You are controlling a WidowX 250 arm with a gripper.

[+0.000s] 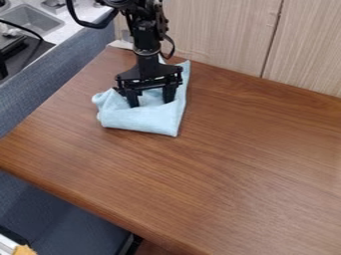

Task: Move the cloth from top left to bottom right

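The gripper (152, 102) hangs down over the table's upper left part, its two fingers spread apart and their tips at the cloth. Light blue and rumpled, the cloth (141, 119) lies on the wooden table (226, 164) beneath and around the fingertips. A fold of it rises between the fingers, and a flatter corner points toward the lower right. Part of the cloth behind the gripper is hidden by it.
Pale wood panels (220, 35) stand along the table's back edge. Beyond the left edge are a grey-blue padded surface (67, 67) and a counter with a sink (30, 20). The table's front edge runs diagonally from left to bottom centre.
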